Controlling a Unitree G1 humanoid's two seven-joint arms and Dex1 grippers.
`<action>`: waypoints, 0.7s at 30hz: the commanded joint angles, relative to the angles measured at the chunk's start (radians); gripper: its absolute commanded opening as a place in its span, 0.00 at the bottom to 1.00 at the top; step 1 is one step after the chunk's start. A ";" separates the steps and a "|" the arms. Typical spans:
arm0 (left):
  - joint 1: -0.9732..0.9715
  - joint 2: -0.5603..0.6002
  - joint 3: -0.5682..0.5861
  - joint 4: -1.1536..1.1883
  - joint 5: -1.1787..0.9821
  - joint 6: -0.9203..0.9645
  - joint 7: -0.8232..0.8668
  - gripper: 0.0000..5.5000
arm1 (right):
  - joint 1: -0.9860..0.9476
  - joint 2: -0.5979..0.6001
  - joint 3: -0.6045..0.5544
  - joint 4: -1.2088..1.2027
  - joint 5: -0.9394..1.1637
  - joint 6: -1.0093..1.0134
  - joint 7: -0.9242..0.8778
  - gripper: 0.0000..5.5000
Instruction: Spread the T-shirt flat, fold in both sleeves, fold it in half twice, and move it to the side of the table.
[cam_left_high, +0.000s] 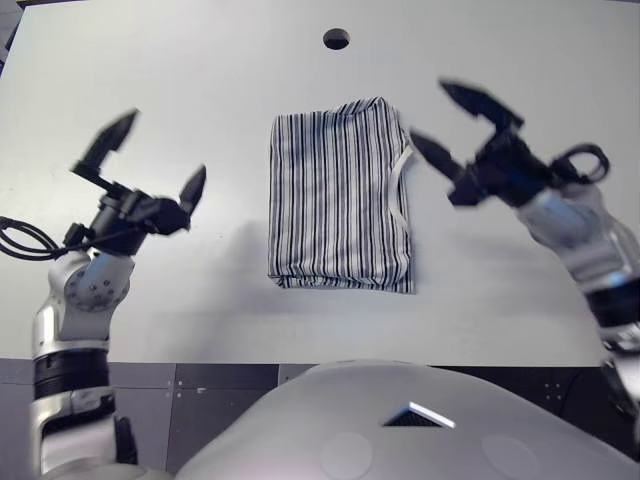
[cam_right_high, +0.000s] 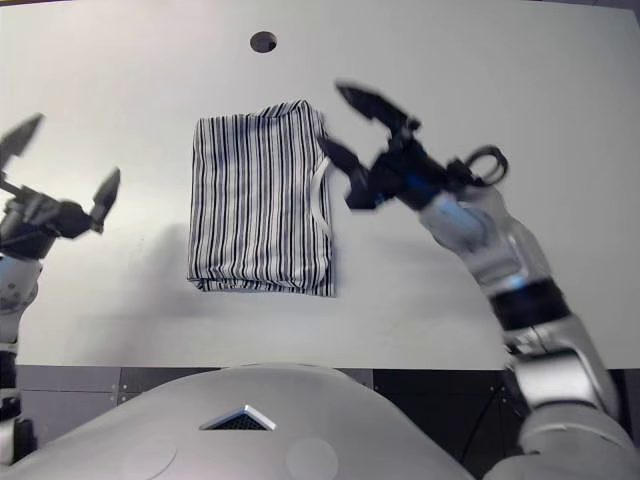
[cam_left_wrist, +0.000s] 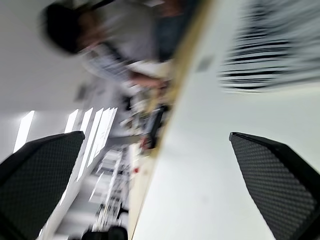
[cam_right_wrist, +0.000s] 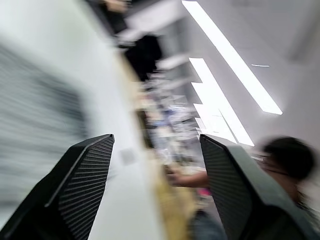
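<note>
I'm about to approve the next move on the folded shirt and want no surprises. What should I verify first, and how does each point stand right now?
1. Black-and-white striped T-shirt folded into a compact rectangle with no sleeve sticking out: ok.
2. Number of half-folds already made: cannot tell, because the layers are hidden.
3. Left gripper open, holding nothing, well apart from the shirt: ok.
4. Right gripper open and holding nothing: ok.
5. Right gripper free of the fabric: ok, as it is held well above the table.
6. Shirt lying wholly on the white table, away from its edges: ok.
</note>
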 joint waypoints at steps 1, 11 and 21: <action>0.098 0.129 -0.068 -0.097 0.007 -0.005 -0.168 0.98 | 0.143 -0.144 -0.025 -0.117 -0.010 0.040 0.173 0.58; -0.053 0.151 -0.347 0.013 0.001 -0.079 -0.316 0.90 | -0.012 0.023 0.133 0.000 -0.163 0.003 0.394 0.58; -0.175 0.133 -0.504 0.103 0.024 -0.126 -0.335 0.71 | -0.074 0.093 0.205 0.124 -0.172 -0.069 0.436 0.58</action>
